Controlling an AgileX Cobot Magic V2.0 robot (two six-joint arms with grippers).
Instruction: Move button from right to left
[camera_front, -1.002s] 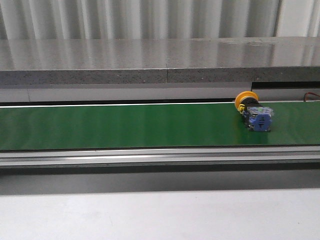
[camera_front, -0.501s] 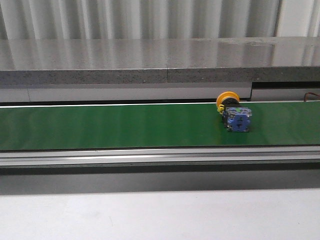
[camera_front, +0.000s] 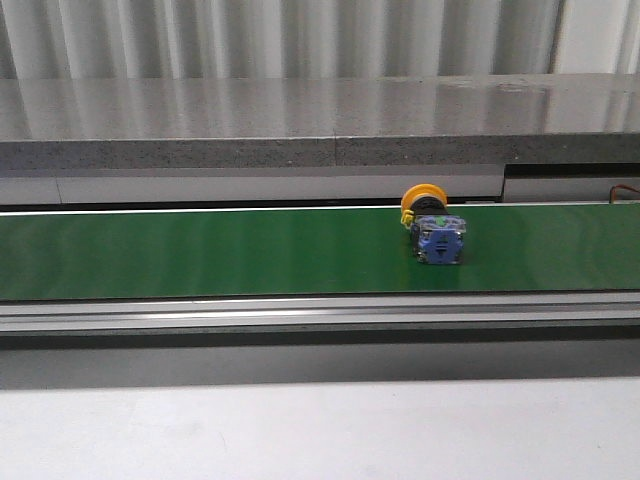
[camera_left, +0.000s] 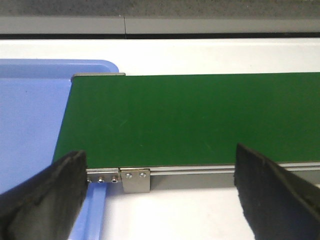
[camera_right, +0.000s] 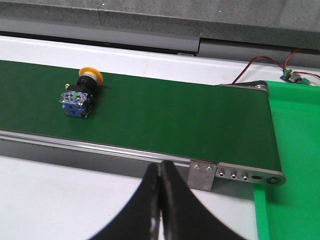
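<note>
On the green conveyor belt (camera_front: 200, 250), right of centre, lies the small, rigid, seemingly light blue-bodied push-button with orange-yellow ring (camera_front: 436, 236), best gripped across its boxy body; left pincer (camera_left: 160, 200) spread, right pincer (camera_right: 159, 210) pressed together.

The button (camera_front: 436, 232) has a blue body and an orange-yellow ring. It lies on a plain dark green belt (camera_front: 200, 255) edged by silver rails (camera_front: 300, 312). The tabletop (camera_front: 300, 430) is pale grey. A light blue tray (camera_left: 30, 135) and a bright green tray (camera_right: 295, 150) sit at the belt ends. Both grippers' fingers (camera_left: 42, 200) are matte black.
</note>
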